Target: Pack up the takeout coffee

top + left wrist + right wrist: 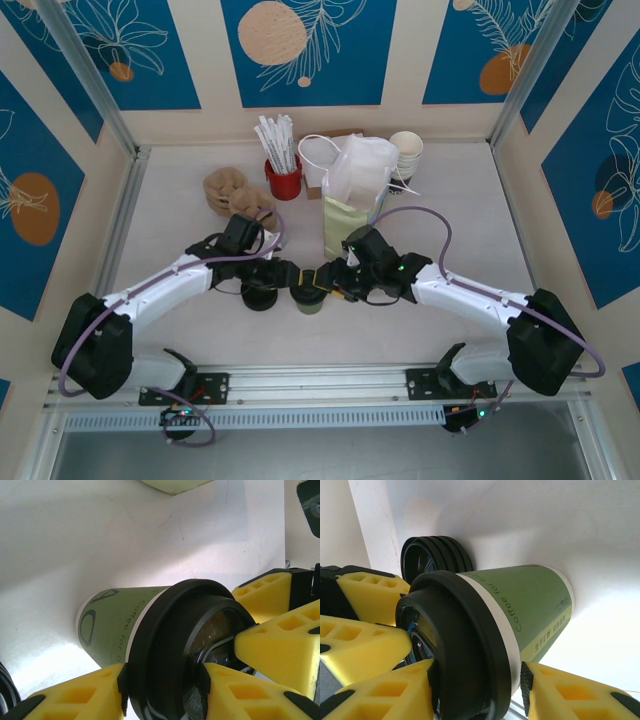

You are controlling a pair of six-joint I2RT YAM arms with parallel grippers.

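Yellow ribbed fingers point(75, 697) of the left gripper point(162, 690) press either side of the black lid point(165, 645) of the takeout coffee point(530, 605). The right gripper point(477, 692) pinches the same lid from the opposite side. The olive cup stands upright on the bench point(180, 230), midway between its left and right edges and closer to the near edge. With two grips on one lid, uneven pulling could pop it off or crush the paper rim. A tilt could spill whatever is inside, which the lid hides. A stack of loose black lids point(260, 297) sits just beside the cup and could be knocked. Toward the far edge stand a pale green paper bag point(345, 230), contents unclear, a red cup point(284, 184) holding white sticks, and stacked cream cups point(406, 152).
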